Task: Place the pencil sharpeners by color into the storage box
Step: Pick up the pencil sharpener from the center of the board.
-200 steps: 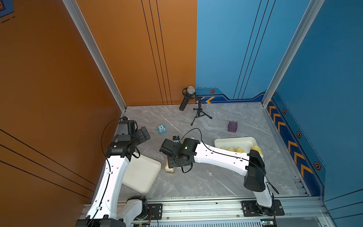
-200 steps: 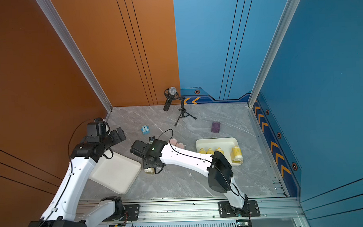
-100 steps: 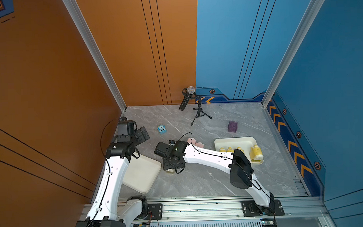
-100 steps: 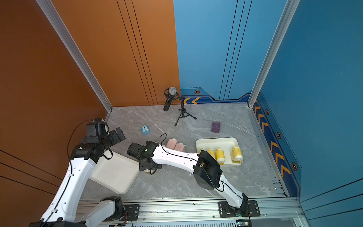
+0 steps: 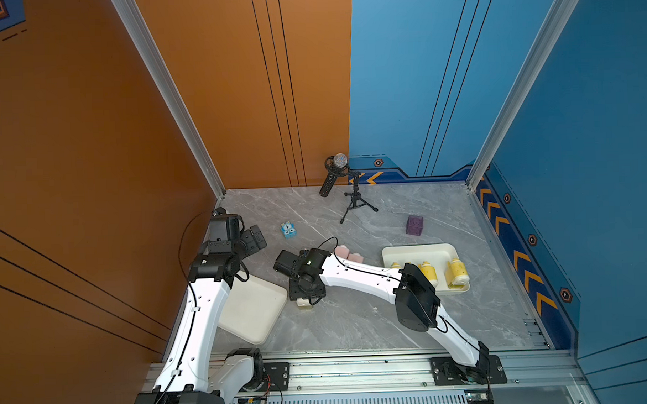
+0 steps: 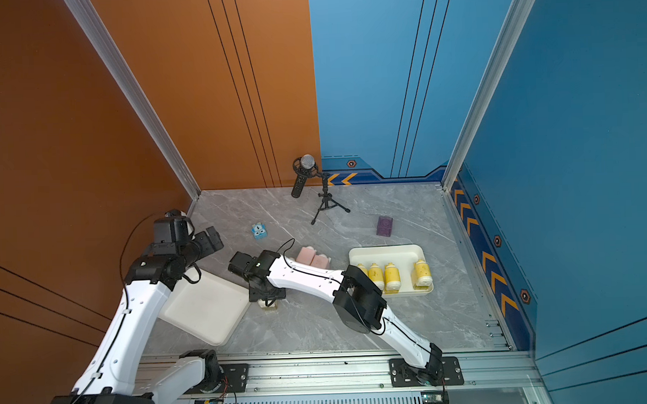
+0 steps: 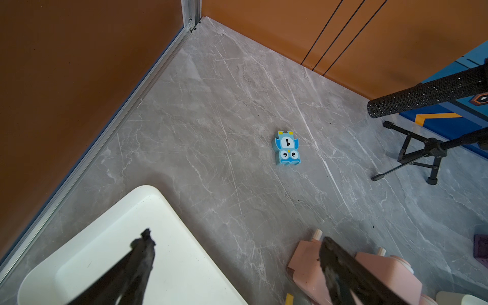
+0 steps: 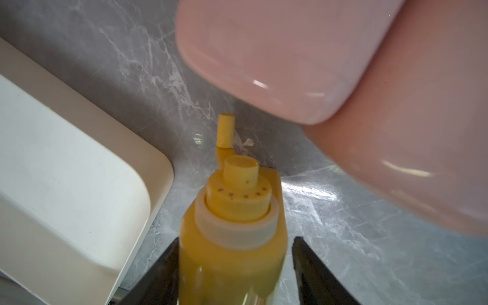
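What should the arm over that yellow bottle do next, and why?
Probably close the right gripper on the yellow sharpener: it sits between the fingers, but a gap shows beside one, so lifting now would likely leave it behind.

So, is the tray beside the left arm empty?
Empty where visible: the tray shows bare cream floor in both top views; an arm hides one corner.

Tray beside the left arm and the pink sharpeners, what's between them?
A yellow sharpener, flanked by the jaws of the right gripper; the right wrist view shows it best.
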Action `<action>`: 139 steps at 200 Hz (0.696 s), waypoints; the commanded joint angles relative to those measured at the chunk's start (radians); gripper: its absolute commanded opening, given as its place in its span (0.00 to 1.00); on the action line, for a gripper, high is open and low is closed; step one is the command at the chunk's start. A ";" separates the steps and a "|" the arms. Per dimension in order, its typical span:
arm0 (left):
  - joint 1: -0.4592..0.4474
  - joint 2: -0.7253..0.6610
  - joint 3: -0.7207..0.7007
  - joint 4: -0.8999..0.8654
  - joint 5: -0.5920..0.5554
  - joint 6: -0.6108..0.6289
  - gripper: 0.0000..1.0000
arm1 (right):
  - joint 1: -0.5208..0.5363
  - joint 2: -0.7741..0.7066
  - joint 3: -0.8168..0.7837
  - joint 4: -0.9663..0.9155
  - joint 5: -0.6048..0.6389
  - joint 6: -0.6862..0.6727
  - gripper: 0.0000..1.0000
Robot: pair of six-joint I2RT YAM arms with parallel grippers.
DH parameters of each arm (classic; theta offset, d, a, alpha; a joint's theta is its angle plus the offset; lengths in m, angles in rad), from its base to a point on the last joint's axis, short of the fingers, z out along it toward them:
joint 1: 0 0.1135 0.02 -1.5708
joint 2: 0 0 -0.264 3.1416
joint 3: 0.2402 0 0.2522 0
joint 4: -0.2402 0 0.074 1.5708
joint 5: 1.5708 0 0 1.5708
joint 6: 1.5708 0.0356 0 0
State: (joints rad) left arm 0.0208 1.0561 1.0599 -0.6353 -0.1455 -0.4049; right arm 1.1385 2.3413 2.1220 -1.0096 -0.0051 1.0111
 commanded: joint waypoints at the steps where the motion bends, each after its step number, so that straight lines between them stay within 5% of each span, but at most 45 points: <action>1: 0.008 -0.013 -0.016 0.019 0.019 0.005 0.98 | -0.008 0.007 0.012 -0.023 -0.009 0.008 0.59; 64: 0.008 -0.015 -0.018 0.022 0.024 0.004 0.98 | 0.001 -0.061 -0.059 -0.043 0.013 -0.014 0.36; 139: 0.003 -0.007 -0.021 0.021 0.013 0.008 0.98 | 0.011 -0.170 -0.154 -0.046 0.021 -0.080 0.29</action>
State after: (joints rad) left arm 0.0204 1.0561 1.0523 -0.6247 -0.1383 -0.4049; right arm 1.1408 2.2616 2.0029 -1.0176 -0.0044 0.9722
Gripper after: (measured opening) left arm 0.983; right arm 0.509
